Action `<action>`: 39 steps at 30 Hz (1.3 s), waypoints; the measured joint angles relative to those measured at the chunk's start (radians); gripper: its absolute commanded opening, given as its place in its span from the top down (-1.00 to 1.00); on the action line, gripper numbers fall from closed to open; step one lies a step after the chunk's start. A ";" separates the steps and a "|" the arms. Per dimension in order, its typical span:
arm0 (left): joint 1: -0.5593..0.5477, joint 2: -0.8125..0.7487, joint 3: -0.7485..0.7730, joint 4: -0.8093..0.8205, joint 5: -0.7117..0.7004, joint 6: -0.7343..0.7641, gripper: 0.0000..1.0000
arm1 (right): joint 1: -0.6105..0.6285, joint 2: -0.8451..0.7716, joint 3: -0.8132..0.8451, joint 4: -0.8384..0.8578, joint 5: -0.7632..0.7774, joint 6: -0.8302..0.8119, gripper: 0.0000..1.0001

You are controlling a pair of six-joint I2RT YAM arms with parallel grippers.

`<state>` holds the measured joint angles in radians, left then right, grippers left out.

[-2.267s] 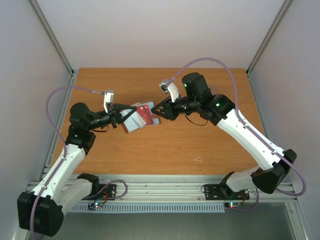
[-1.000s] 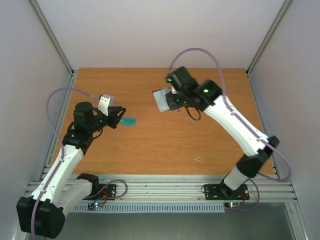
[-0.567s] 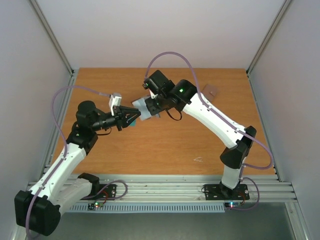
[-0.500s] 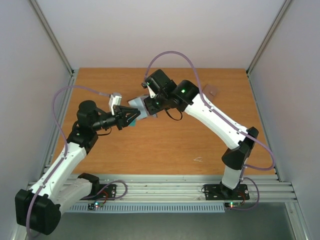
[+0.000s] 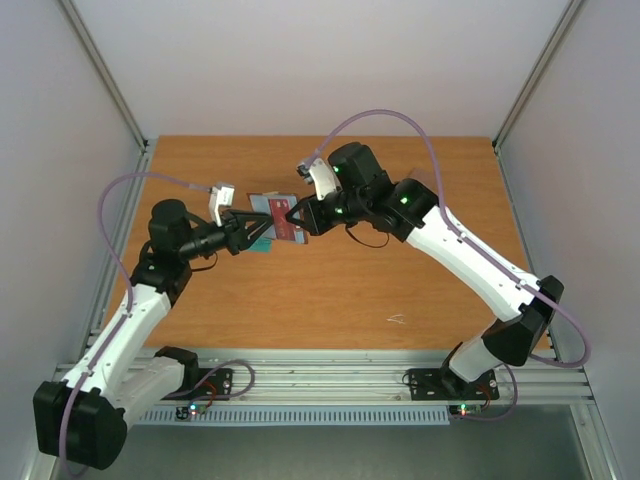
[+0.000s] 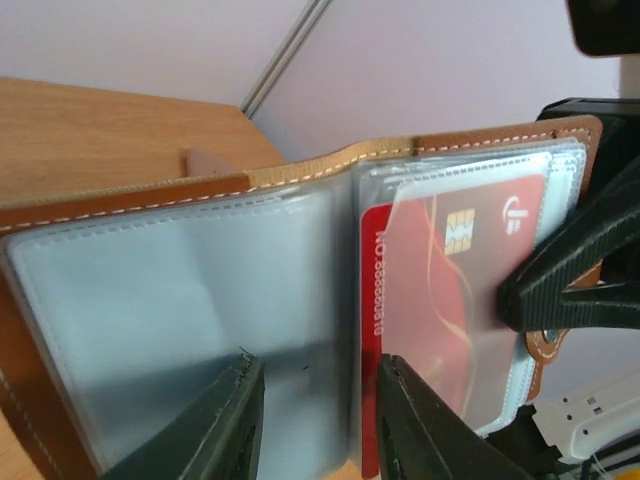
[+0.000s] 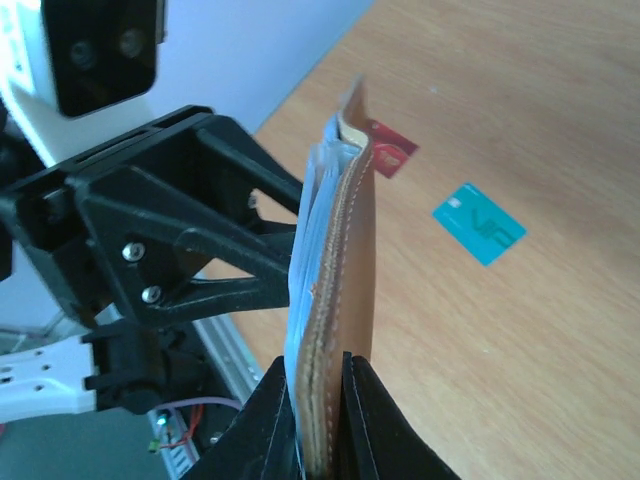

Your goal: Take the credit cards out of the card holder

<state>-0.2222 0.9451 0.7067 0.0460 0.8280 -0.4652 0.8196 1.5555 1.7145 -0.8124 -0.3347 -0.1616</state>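
The brown card holder (image 5: pixel 268 207) hangs open in the air between both grippers. My right gripper (image 5: pixel 300 216) is shut on its edge, seen edge-on in the right wrist view (image 7: pixel 318 362) with the leather (image 7: pixel 355 240) between the fingers. A red card (image 6: pixel 450 290) sits in a clear sleeve of the holder (image 6: pixel 300 175). My left gripper (image 6: pixel 318 368) is open, jaws apart at the holder's lower edge beside that card; I cannot tell if they touch. A teal card (image 7: pixel 478 223) lies on the table, below the left gripper (image 5: pixel 258 232) in the top view (image 5: pixel 262 247).
A second red card (image 7: pixel 390 148) shows past the holder's top edge, apparently on the wooden table (image 5: pixel 350 290). The left fingers (image 7: pixel 230 285) sit close in front of the holder. Metal rails run along the table's left and right edges.
The right arm has swung its elbow out to the right and turned the holder, so its open side with the red card now shows. The left gripper stays at the holder.
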 measured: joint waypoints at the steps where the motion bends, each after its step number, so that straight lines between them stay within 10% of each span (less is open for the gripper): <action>1: 0.003 -0.002 0.000 0.005 0.013 -0.004 0.35 | -0.002 -0.006 -0.014 0.021 -0.025 -0.002 0.98; 16: 0.026 -0.026 0.000 0.235 0.192 -0.151 0.99 | -0.026 -0.063 -0.088 0.164 -0.210 -0.044 0.97; 31: 0.035 -0.033 0.000 0.370 0.248 -0.256 1.00 | -0.109 -0.089 -0.217 0.318 -0.496 -0.019 0.05; 39: 0.056 -0.039 -0.003 0.385 0.254 -0.280 0.99 | -0.142 -0.117 -0.242 0.303 -0.565 -0.029 0.78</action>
<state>-0.1665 0.9058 0.7033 0.4305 1.0824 -0.7448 0.6781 1.4384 1.4723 -0.5091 -0.8997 -0.1902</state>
